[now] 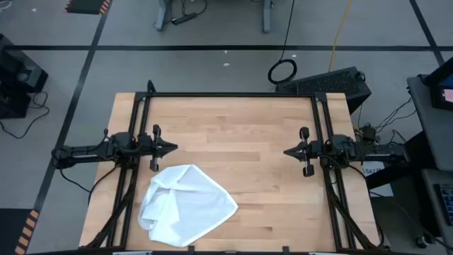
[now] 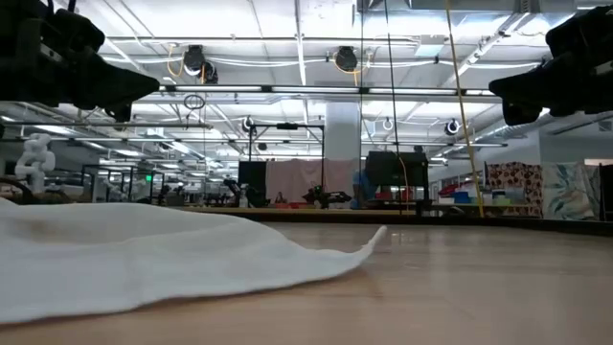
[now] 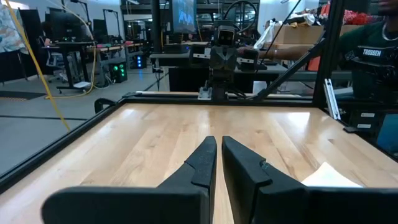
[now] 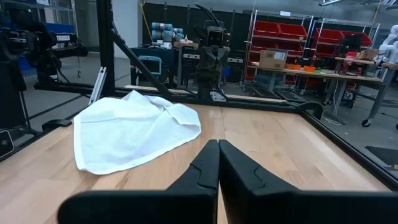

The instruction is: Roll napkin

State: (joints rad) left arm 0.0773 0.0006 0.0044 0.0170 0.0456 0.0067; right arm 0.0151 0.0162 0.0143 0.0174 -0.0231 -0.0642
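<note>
Rolling not begun: the napkin [image 1: 185, 205] lies rumpled (lower left of frame); my left gripper [image 1: 172, 148] and right gripper [image 1: 288, 151], both closed and empty, hover mid-frame.

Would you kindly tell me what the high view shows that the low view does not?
Only the high view shows the napkin's whole crumpled outline, near the left pincer, with the right pincer across the table, both shut and raised. Only the low view shows the room behind. Both show the napkin lying loose, not yet rolled.
</note>
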